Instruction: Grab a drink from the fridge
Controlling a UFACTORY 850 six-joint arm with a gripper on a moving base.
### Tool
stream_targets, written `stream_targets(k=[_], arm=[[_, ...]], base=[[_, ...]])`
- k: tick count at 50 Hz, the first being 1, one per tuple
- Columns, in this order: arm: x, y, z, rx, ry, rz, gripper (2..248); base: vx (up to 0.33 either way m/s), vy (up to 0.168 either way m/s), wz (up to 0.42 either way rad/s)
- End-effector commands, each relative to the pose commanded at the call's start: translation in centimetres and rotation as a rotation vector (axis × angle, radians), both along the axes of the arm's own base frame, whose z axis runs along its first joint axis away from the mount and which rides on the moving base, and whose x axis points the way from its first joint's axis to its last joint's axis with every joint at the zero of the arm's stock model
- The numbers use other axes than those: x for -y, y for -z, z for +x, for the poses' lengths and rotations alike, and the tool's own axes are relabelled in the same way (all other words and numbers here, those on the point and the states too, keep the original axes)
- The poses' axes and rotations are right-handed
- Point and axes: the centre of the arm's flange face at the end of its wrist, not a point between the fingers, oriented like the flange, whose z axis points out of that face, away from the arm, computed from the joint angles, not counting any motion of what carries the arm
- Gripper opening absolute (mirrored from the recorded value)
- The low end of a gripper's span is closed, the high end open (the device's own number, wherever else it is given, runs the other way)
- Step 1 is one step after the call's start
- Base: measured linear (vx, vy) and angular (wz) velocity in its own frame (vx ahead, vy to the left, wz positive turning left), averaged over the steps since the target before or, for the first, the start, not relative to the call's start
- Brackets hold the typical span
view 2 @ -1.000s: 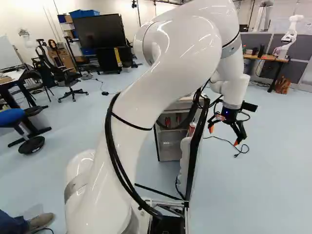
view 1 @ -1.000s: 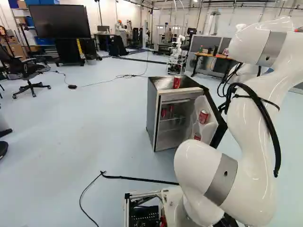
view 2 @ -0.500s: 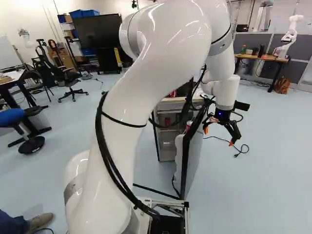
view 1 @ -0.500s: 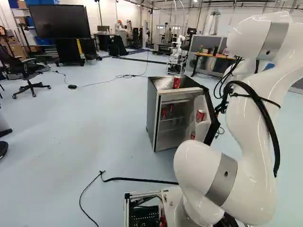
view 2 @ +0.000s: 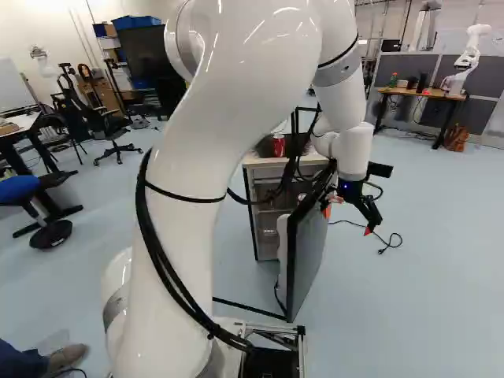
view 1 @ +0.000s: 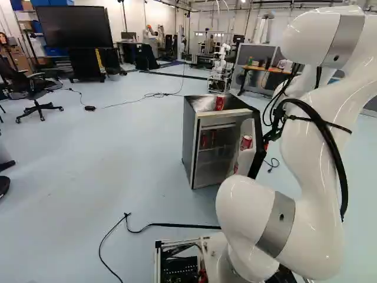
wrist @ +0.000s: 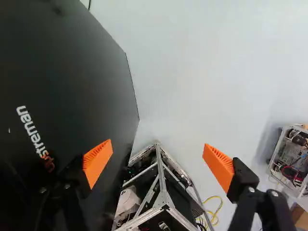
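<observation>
In the right base view, my gripper (view 2: 346, 221) is open, beside the outer face of the fridge door (view 2: 309, 244). In the wrist view the gripper (wrist: 158, 163) has nothing between its orange pads; one finger is over or against the dark door (wrist: 72, 86), contact unclear. The small fridge (view 1: 189, 138) stands with its door partly open. A red can (view 1: 246, 142) sits in the door's inner rack, with another partly visible below it. Red cans (view 1: 204, 140) are dimly visible on the inside shelf. One more red can (view 1: 220, 103) stands on the fridge's top.
A black cable (view 1: 171, 224) crosses the floor before the fridge, and another cable (view 2: 390, 242) lies beyond the gripper. The base's metal frame (wrist: 161, 187) shows in the wrist view. Another robot (view 2: 470, 59) is at the desk (view 2: 425, 94) behind.
The arm has moved left in the right base view, gripper still open. The fridge door has swung the same way, partly toward closed, carrying its cans. The base has stayed put.
</observation>
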Motion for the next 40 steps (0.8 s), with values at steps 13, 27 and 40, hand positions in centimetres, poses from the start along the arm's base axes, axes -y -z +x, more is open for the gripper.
stream_targets(k=[13, 27, 40], arm=[[-2.0, 0.0, -0.8, 0.026, -0.039, -0.03, 247], [-4.0, -0.2, -1.1, 0.076, -0.098, -0.082, 247], [-6.0, -0.4, -1.2, 0.135, -0.16, -0.134, 247]], base=[[0.0, 0.0, 0.0], [0.0, 0.0, 0.0], [0.0, 0.0, 0.0]])
